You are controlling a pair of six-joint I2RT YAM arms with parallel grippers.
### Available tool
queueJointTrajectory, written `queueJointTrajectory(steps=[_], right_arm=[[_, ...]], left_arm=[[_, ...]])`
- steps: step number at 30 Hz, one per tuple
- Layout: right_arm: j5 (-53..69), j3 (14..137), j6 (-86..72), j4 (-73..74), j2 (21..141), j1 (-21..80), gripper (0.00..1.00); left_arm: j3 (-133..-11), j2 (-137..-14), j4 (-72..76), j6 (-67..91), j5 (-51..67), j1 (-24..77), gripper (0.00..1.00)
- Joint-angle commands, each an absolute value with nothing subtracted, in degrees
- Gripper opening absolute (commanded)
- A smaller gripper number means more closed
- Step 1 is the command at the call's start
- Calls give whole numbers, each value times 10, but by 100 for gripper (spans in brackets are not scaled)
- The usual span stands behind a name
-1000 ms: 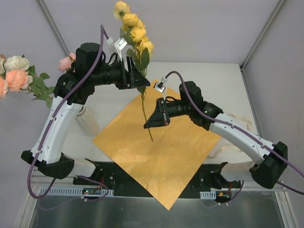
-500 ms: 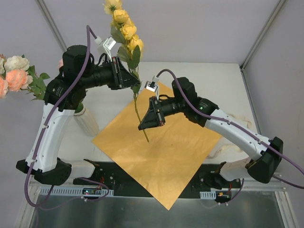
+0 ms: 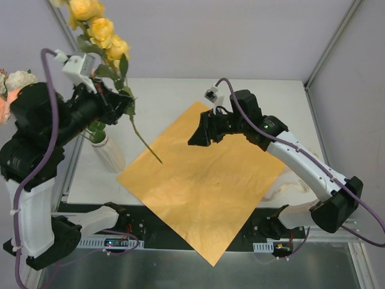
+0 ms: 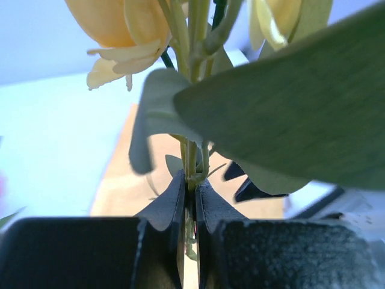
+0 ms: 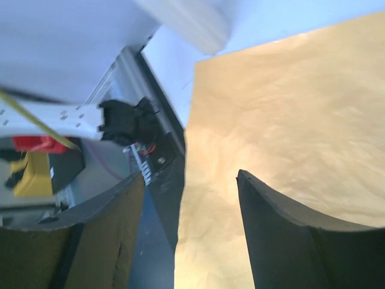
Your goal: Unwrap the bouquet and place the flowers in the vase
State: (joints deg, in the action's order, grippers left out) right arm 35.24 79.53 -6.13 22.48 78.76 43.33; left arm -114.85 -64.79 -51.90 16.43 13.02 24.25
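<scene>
My left gripper [image 3: 122,103] is shut on the green stem [image 4: 191,158] of a yellow flower spray [image 3: 99,27], held up in the air at the left. The stem's lower end [image 3: 150,150] hangs free over the left edge of the orange paper [image 3: 204,180], which lies flat and unwrapped on the table. Below the left arm stands the whitish vase [image 3: 109,155] with green leaves at its mouth. Pink and cream flowers [image 3: 13,89] show at the left edge, their stems hidden by the arm. My right gripper [image 3: 196,136] hovers open and empty above the paper [image 5: 271,108].
A cream ribbon [image 3: 290,185] lies on the table by the paper's right corner. The paper's near corner overhangs the table's front edge above the arm bases [image 3: 120,232]. Frame posts [image 3: 329,51] rise at the back corners.
The right gripper has opened, let go of the stem and drawn back to the right. The left arm has swung left and up, carrying the yellow flowers toward the vase side.
</scene>
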Motion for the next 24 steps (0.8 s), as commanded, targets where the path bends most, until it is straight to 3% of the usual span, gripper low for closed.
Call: queueJointTrajectory(steps=[1, 11, 24], right_arm=[[314, 775, -77, 249, 760, 381, 66], [335, 777, -91, 250, 786, 378, 65], [340, 776, -91, 252, 790, 378, 64]], left_arm=[[-1180, -577, -541, 46, -93, 236, 0], [-1170, -548, -500, -80, -356, 236, 0], [-1123, -618, -431, -95, -490, 236, 0]])
